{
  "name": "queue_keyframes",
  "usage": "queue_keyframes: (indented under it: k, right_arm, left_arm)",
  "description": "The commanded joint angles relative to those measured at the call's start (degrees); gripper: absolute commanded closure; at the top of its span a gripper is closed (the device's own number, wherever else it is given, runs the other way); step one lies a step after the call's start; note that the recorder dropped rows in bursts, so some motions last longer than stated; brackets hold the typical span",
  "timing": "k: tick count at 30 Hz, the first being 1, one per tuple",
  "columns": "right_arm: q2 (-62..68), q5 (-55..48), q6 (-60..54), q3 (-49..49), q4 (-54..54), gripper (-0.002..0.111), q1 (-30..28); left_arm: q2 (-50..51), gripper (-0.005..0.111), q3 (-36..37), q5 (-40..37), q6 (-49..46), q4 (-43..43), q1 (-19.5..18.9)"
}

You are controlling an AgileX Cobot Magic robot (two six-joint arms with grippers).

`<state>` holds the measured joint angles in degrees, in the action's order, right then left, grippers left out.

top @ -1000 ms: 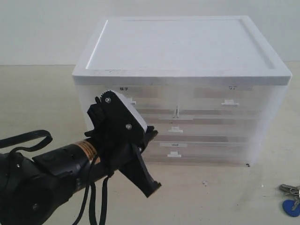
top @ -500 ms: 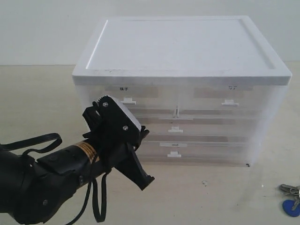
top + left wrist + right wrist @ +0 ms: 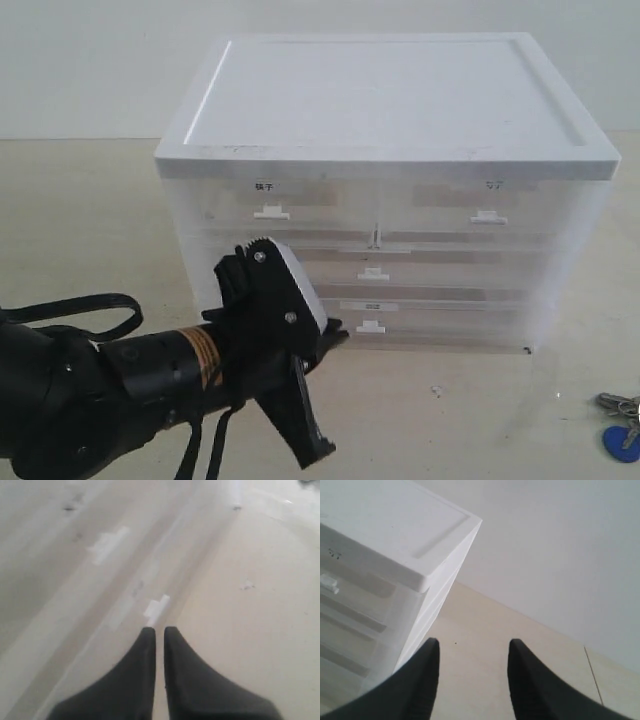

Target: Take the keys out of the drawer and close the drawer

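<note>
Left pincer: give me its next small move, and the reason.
Probably draw the left pincer straight back from the cabinet. It is shut, tips just short of a white drawer handle; every drawer front looks flush, and the keys already lie on the table outside.

A: Cabinet (image 3: pixel 385 150)?
B: Middle of the desk (image 3: pixel 90 200), toward the back.
A: Keys (image 3: pixel 620 420)?
B: On the desk, front right, well apart from the cabinet.
A: Left gripper (image 3: pixel 312 448)?
B: Front left, before the cabinet's lower front, near it.
</note>
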<state>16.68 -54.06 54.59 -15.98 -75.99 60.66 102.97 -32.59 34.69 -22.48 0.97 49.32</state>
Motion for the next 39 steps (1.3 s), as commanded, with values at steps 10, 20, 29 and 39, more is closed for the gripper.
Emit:
queue_keyframes:
  k: [10, 20, 29, 39]
  right_arm:
    - [-0.1, 0.8, -0.1, -0.1, -0.2, 0.069, -0.1]
    - [-0.1, 1.1, -0.1, -0.1, -0.2, 0.069, -0.1]
    - [-0.1, 1.1, -0.1, -0.1, -0.1, 0.069, -0.1]
    - [-0.1, 1.1, -8.9, -7.6, 12.8, 0.109, -0.1]
  left_arm:
    - [6.4, 0.102, -6.1, -1.8, -0.3, 1.6, -4.2]
    - [4.6, 0.102, -4.1, -2.7, -4.2, 5.9, -0.6]
    - [-11.4, 0.102, 2.7, -3.1, -4.2, 5.5, 7.8]
    - [-36.2, 0.102, 11.0, -5.1, 0.7, 5.5, 9.4]
